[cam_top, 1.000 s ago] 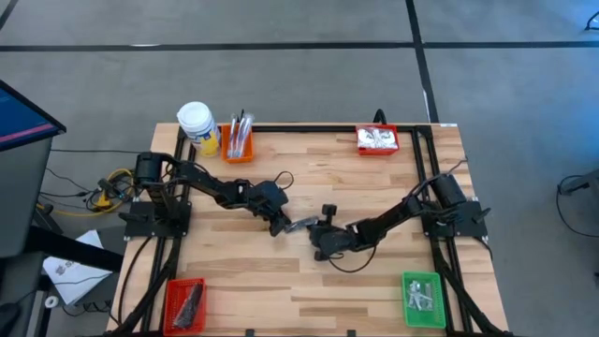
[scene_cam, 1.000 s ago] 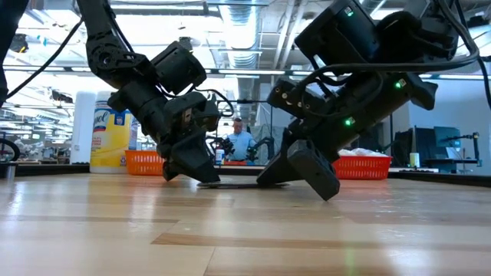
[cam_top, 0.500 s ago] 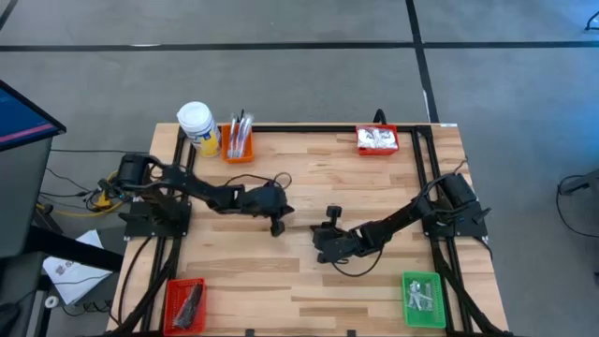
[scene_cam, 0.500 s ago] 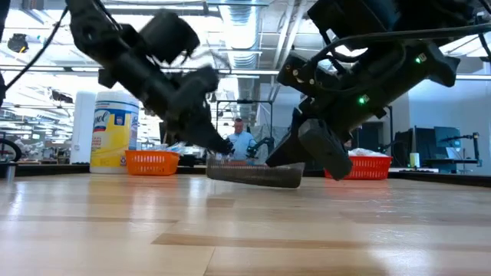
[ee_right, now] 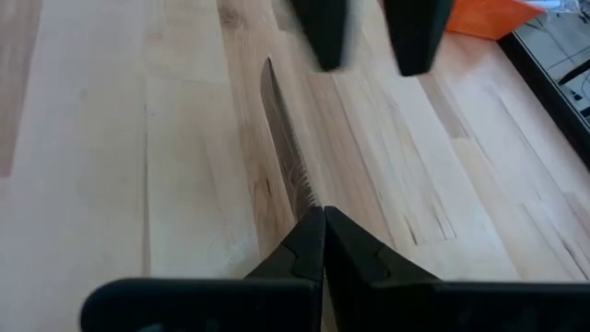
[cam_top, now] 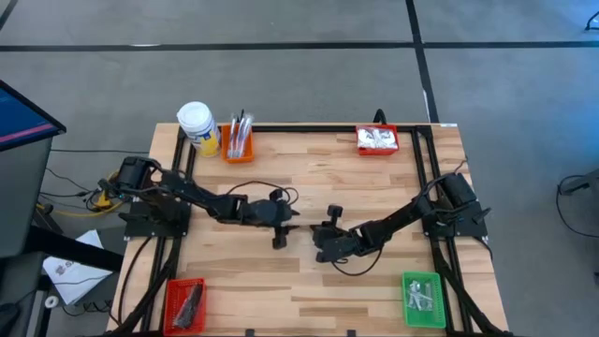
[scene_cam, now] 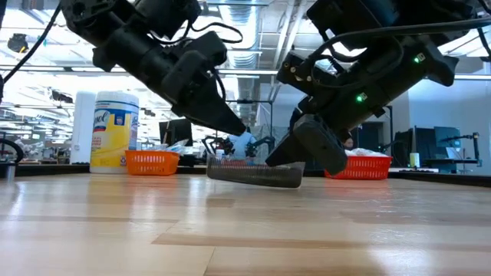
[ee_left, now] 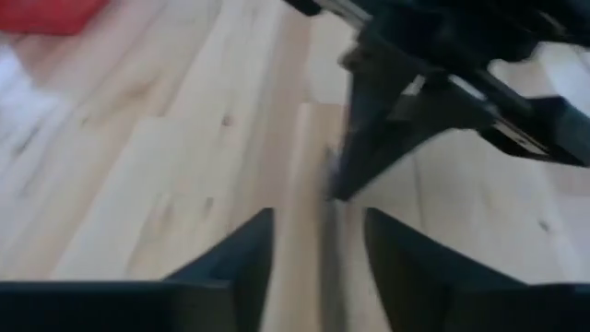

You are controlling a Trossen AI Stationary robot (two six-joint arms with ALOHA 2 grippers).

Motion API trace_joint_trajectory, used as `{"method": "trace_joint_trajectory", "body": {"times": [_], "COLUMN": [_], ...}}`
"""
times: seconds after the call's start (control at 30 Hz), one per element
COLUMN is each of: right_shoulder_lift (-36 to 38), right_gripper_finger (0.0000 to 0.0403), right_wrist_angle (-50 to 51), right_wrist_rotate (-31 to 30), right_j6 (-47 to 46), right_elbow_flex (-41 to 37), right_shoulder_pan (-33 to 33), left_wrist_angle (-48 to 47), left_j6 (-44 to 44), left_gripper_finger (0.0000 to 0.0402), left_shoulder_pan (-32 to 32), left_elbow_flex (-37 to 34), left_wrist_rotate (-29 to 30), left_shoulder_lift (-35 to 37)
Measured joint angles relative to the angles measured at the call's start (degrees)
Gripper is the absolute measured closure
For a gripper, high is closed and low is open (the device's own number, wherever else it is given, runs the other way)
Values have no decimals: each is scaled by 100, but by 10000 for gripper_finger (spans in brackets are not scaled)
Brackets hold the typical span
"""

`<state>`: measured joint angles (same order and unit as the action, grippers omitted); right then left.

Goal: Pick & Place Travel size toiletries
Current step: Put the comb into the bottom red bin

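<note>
Pale wooden table [cam_top: 309,281], workshop room behind

Grey floor [cam_top: 309,75] is surrounding the wooden bench [cam_top: 346,183]; ceiling lights [scene_cam: 230,31] are glowing over distant monitors [scene_cam: 433,142].

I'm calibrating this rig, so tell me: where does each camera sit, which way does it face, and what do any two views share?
High: above the table, facing down at a slant; shows both arms, left pincer and right pincer.
Low: at table-top height, facing level into the room; both pincers come in from above.
Left wrist: on the left arm, looking past its own open fingers toward the right pincer.
Right wrist: on the right arm, looking along the dark grey bar clamped in its own pincer.
Shared: low and right wrist both show that bar.
</note>
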<state>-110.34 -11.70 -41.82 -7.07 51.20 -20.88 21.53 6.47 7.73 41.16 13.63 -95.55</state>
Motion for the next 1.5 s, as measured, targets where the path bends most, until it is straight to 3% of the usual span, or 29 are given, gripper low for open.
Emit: {"method": "trace_joint_trajectory", "body": {"times": [0.23,0.47,0.6,0.83,1.1,1.23,1.4,1.5], "right_shoulder_lift": [4,4,6,8,10,10,13,13], "right_gripper_finger": [403,403,403,403,403,403,403,395], "right_wrist_angle": [25,93,118,118,98,70,47,-80], "right_wrist_rotate": [27,109,109,109,109,109,69,12], "right_j6": [-129,-263,-308,-306,-290,-252,-165,113], "right_elbow_flex": [6,8,8,8,8,8,8,8], "right_shoulder_pan": [0,38,85,87,129,158,166,166], "left_wrist_angle": [-12,-23,-18,-704,-751,-903,-939,-991], "left_j6": [148,82,-152,-174,-174,-161,-126,265], "left_gripper_finger": [136,125,142,179,223,271,373,390], "left_shoulder_pan": [14,36,34,-91,-270,-346,-355,-330], "left_elbow_flex": [58,560,806,890,892,898,901,933], "left_wrist_rotate": [-63,-365,-334,-40,-11,-58,-387,-459], "left_shoulder_lift": [-294,-1029,-1322,-1346,-1346,-1346,-1344,-1342]}}
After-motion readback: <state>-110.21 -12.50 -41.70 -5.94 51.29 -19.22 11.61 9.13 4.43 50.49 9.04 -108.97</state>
